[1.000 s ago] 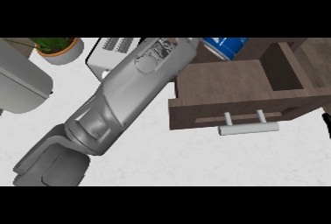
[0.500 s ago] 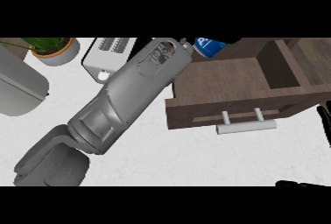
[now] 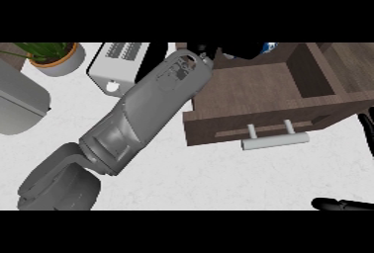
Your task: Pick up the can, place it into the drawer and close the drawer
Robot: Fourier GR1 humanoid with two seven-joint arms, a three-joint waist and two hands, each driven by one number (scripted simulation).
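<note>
The blue can shows only as a small patch at the view's top edge, above the back of the open brown drawer. My left forearm crosses the counter diagonally from the lower left. Its black left hand is curled against the can's left side and hides most of it. The drawer's inside is bare wood, and its pale bar handle faces me. My right hand shows only as straight black fingers at the lower right corner and the right edge, apart from the drawer.
A potted plant stands at the top left. A white toaster-like appliance sits beside it, under my left forearm. A grey rounded object lies at the left edge. White counter stretches in front of the drawer.
My left hand with the can has shifted right, over the drawer's back edge. More of the can is now cut off at the top. Right hand fingers have appeared at the lower right.
</note>
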